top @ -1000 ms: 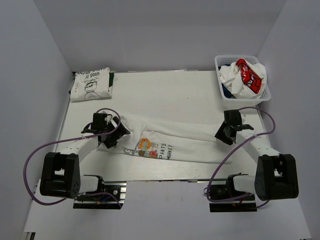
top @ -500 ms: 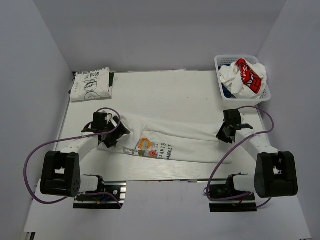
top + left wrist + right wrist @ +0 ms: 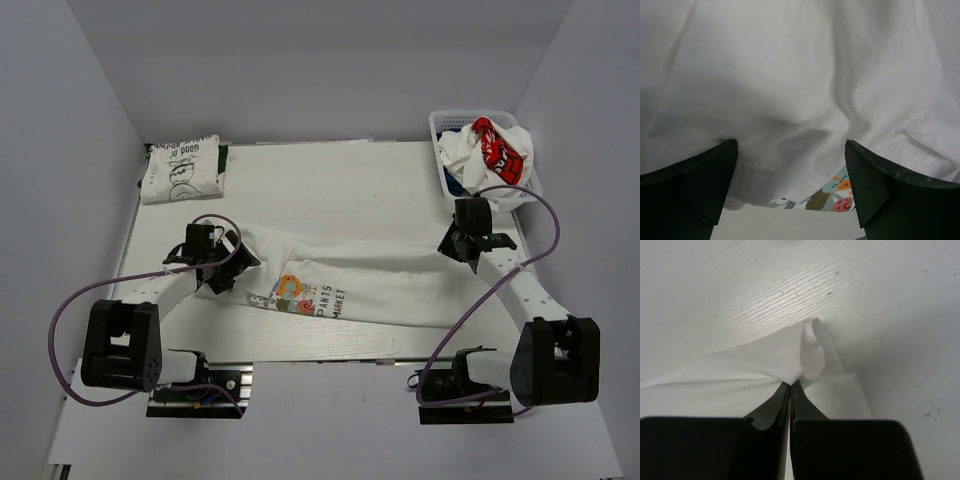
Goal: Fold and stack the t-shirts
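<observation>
Right gripper [image 3: 462,243], in the top view, sits with its jaws pressed together on the right end of the spread t-shirt [image 3: 380,282], near the table's [image 3: 330,190] right edge; its arm reaches forward from the near right base with the elbow out to the right. The white lattice basket [image 3: 441,124] stands at the far right corner, just behind that gripper. It holds a crumpled white tee with a red patch [image 3: 497,150] and a sliver of dark blue cloth [image 3: 452,180] low on its left side. The spread shirt lies across the near half of the table, its colourful cartoon print facing up beside black lettering that reads "PANTS MARKET". A folded tee [image 3: 181,167] rests at the far left corner, showing a black line drawing and upside-down lettering too small to read surely. The left gripper [image 3: 220,268] is low over the shirt's left end, arm bent, jaws wide apart.

From the left wrist, the left gripper [image 3: 791,150] has its dark fingers [image 3: 700,185] spread to either side of rumpled white cloth [image 3: 790,75], gripping nothing; a corner of the cartoon print [image 3: 836,192] shows at the bottom.

From the right wrist, the right gripper [image 3: 791,386] is clamped on a raised fold of white cloth [image 3: 807,352] above bare tabletop [image 3: 875,290].
</observation>
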Motion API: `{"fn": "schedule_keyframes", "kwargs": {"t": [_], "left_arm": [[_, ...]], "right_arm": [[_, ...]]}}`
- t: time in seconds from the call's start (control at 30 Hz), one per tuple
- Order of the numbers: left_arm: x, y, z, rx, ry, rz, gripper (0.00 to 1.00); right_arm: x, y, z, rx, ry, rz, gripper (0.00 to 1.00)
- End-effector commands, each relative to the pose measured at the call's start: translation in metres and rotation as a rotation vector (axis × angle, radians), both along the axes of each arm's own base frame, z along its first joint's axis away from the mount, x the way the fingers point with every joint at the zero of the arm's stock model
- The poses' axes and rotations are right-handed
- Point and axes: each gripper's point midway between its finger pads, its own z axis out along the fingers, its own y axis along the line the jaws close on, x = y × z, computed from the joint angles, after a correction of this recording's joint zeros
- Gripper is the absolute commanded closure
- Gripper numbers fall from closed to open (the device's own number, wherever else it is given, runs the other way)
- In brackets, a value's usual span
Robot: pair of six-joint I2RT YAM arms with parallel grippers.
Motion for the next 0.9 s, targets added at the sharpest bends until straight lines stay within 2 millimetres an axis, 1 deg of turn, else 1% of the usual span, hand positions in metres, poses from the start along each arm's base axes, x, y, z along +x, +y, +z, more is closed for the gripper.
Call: {"fn": "schedule_keyframes", "kwargs": {"t": [0.0, 0.1, 0.13, 0.17, 0.23, 0.27, 0.3, 0.33, 0.37, 0.4, 0.43, 0.47, 0.5, 0.53, 0.57, 0.6, 0.63, 0.67, 0.7, 0.73, 0.8, 0.83, 0.87], "left_arm": [[-0.045, 0.030, -0.050, 0.149, 0.201, 0.034, 0.00], [-0.045, 0.030, -0.050, 0.149, 0.201, 0.034, 0.00], [-0.045, 0.030, -0.050, 0.149, 0.201, 0.034, 0.00], [-0.045, 0.030, -0.050, 0.149, 0.201, 0.034, 0.00], [-0.045, 0.030, -0.050, 0.149, 0.201, 0.034, 0.00], [-0.045, 0.030, -0.050, 0.149, 0.201, 0.034, 0.00], [-0.045, 0.030, -0.050, 0.149, 0.201, 0.034, 0.00], [-0.047, 0.031, -0.050, 0.150, 0.210, 0.033, 0.00], [-0.047, 0.031, -0.050, 0.150, 0.210, 0.033, 0.00], [-0.047, 0.031, -0.050, 0.150, 0.210, 0.033, 0.00], [-0.050, 0.031, -0.051, 0.151, 0.219, 0.033, 0.00], [-0.050, 0.031, -0.051, 0.151, 0.219, 0.033, 0.00], [-0.050, 0.031, -0.051, 0.151, 0.219, 0.033, 0.00], [-0.047, 0.030, -0.046, 0.149, 0.209, 0.033, 0.00], [-0.047, 0.030, -0.046, 0.149, 0.208, 0.033, 0.00], [-0.041, 0.030, -0.041, 0.147, 0.186, 0.035, 0.00], [-0.041, 0.027, -0.037, 0.147, 0.176, 0.025, 0.00], [-0.037, 0.025, -0.030, 0.132, 0.151, 0.020, 0.00], [-0.033, 0.024, -0.026, 0.130, 0.127, 0.021, 0.00], [-0.031, 0.022, -0.021, 0.120, 0.110, 0.017, 0.00], [-0.021, 0.019, 0.000, 0.096, 0.052, 0.022, 0.00], [-0.016, 0.018, 0.007, 0.093, 0.028, 0.023, 0.00], [-0.014, 0.016, 0.014, 0.082, 0.012, 0.017, 0.00]], "right_arm": [[0.011, -0.005, 0.023, -0.046, -0.062, 0.024, 1.00], [0.010, -0.001, 0.016, -0.044, -0.051, 0.069, 1.00], [0.007, -0.003, 0.007, -0.051, -0.024, 0.070, 1.00], [0.007, -0.003, 0.004, -0.054, -0.023, 0.067, 1.00], [-0.003, -0.014, -0.019, -0.101, 0.035, 0.043, 1.00], [0.001, -0.015, -0.022, -0.110, 0.021, 0.038, 1.00], [-0.001, -0.018, -0.028, -0.119, 0.035, 0.016, 1.00], [-0.009, -0.024, -0.046, -0.143, 0.092, -0.008, 1.00], [-0.012, -0.026, -0.052, -0.138, 0.114, -0.038, 0.97], [-0.016, -0.030, -0.060, -0.163, 0.145, -0.053, 0.92], [-0.020, -0.034, -0.067, -0.180, 0.174, -0.067, 0.84], [-0.022, -0.034, -0.072, -0.182, 0.190, -0.074, 0.78], [-0.022, -0.035, -0.072, -0.184, 0.197, -0.078, 0.70], [-0.019, -0.033, -0.069, -0.175, 0.194, -0.084, 0.53], [-0.017, -0.031, -0.063, -0.168, 0.185, -0.078, 0.47], [-0.014, -0.029, -0.059, -0.163, 0.173, -0.075, 0.44], [-0.003, -0.027, -0.038, -0.151, 0.107, -0.068, 0.36], [-0.003, -0.024, -0.033, -0.139, 0.102, -0.057, 0.32], [0.000, -0.023, -0.024, -0.147, 0.082, -0.032, 0.22], [0.007, -0.017, -0.004, -0.118, 0.019, -0.012, 0.10], [0.011, 0.002, 0.011, -0.061, -0.042, 0.078, 0.10], [0.014, 0.009, 0.016, -0.043, -0.070, 0.102, 0.10], [0.017, 0.020, 0.020, -0.002, -0.092, 0.147, 0.10]]}}
